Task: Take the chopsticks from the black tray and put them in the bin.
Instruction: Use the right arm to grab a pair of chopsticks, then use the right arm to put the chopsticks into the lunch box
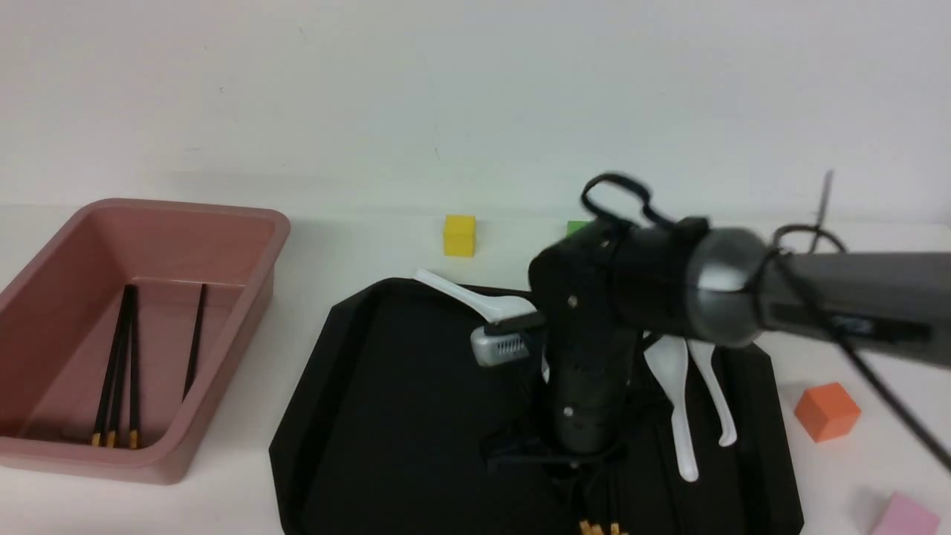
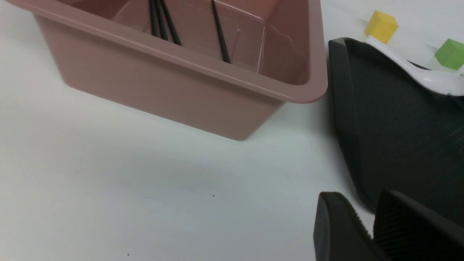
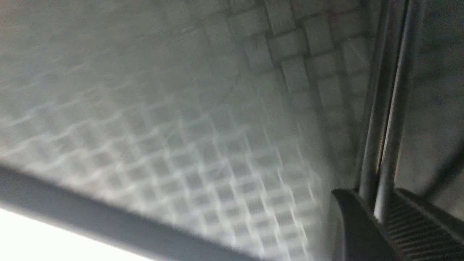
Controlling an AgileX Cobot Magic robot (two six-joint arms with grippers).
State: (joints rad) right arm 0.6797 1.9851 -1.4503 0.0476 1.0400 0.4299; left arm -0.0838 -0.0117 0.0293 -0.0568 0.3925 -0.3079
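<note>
The right tool (image 3: 377,212) pinches two chopsticks (image 3: 386,108) down on the black tray (image 1: 356,416); the left tool (image 2: 362,203) sits part open, empty.

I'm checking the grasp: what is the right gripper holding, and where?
Two chopsticks, pinched side by side in the right gripper. The hold is on the black shafts, short of the gold-banded ends, which stick out past it over the tray.

Right arm (image 1: 594,357) blocks my view of chopsticks (image 1: 598,528) under it; tips clipped at bottom edge, right wrist feed blurry.
</note>
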